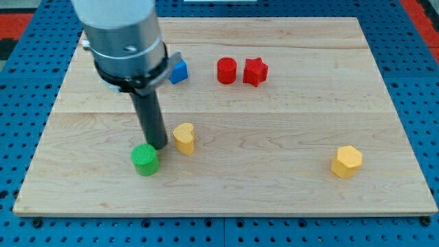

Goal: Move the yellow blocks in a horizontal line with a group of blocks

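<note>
A yellow heart-shaped block (184, 137) lies left of the board's middle. A yellow hexagonal block (346, 161) lies at the view's lower right. My tip (158, 145) rests between the yellow heart block on its right and a green round block (145, 159) at its lower left, close to both. A red round block (226, 70) and a red star-shaped block (254, 71) stand side by side near the view's top. A blue block (178, 71) lies left of them, partly hidden behind the arm.
The wooden board (288, 123) lies on a blue perforated table. The arm's grey body (123, 38) covers the board's upper left.
</note>
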Robot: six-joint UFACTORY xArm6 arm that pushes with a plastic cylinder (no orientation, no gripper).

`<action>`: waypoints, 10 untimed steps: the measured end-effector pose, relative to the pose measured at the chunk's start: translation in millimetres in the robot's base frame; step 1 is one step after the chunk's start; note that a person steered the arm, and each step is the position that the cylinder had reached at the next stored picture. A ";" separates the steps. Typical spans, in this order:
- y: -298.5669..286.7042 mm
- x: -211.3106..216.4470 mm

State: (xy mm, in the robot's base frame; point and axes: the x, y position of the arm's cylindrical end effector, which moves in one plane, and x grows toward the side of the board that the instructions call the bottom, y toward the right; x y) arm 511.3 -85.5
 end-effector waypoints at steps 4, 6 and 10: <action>220.6 -46.1; 230.2 -91.5; 341.0 -78.5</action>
State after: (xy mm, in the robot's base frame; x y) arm 432.8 255.4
